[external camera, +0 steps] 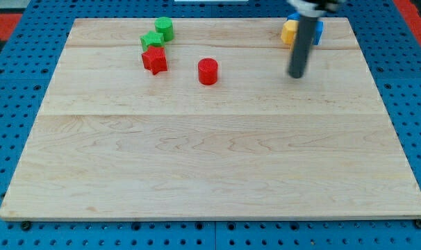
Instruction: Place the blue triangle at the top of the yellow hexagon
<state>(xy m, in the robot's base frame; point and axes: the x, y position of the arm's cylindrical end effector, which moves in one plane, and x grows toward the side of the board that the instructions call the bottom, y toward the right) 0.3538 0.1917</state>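
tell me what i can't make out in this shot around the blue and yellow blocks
- Blue block, camera view: mostly hidden behind the rod; only slivers show, so its triangle shape cannot be confirmed.
- Yellow block, camera view: its right part is covered by the rod, so the hexagon outline is incomplete.
- Whether blue and yellow touch: the rod hides the spot where they meet.
- Rod's upper part: cut off by the view's top edge.
- My tip shows, below both blocks.

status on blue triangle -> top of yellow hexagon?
Done: looks close; the blue block touches the yellow block at the view's top right, though my rod hides much of both. In hand: my tip sits just below them. Left: confirming blue is above yellow, not beside it.
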